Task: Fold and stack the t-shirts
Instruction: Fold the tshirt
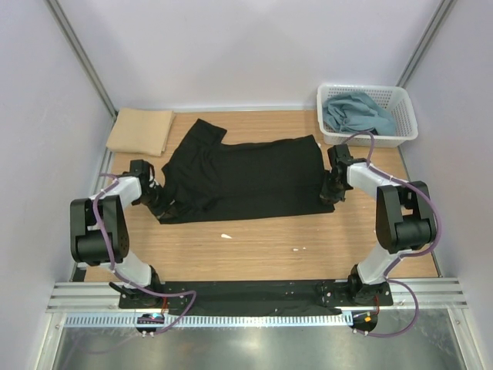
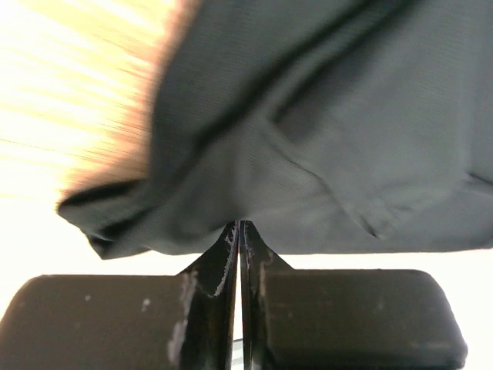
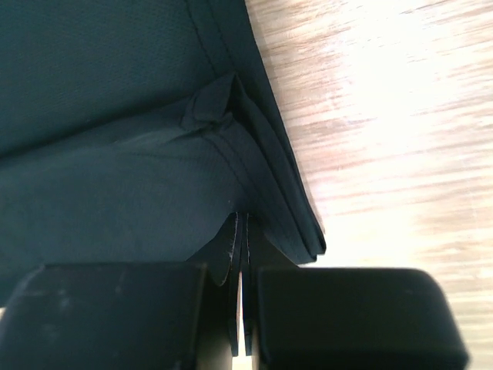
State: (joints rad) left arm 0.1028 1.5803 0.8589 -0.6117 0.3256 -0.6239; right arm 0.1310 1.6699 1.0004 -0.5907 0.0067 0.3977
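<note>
A black t-shirt (image 1: 246,177) lies spread across the middle of the table, folded over on itself, with a sleeve pointing toward the back left. My left gripper (image 1: 159,202) is at its near left corner. In the left wrist view that gripper (image 2: 239,225) is shut, tips pinched on the edge of the black cloth (image 2: 323,116). My right gripper (image 1: 331,191) sits at the shirt's right edge. In the right wrist view it (image 3: 243,217) is shut on the layered hem of the black cloth (image 3: 100,154). A folded tan t-shirt (image 1: 140,131) lies at the back left.
A white lattice basket (image 1: 404,139) stands at the back right with blue-grey t-shirts (image 1: 356,112) bunched inside. Two small white scraps (image 1: 226,236) lie on the wood in front of the black shirt. Walls close in the table on three sides.
</note>
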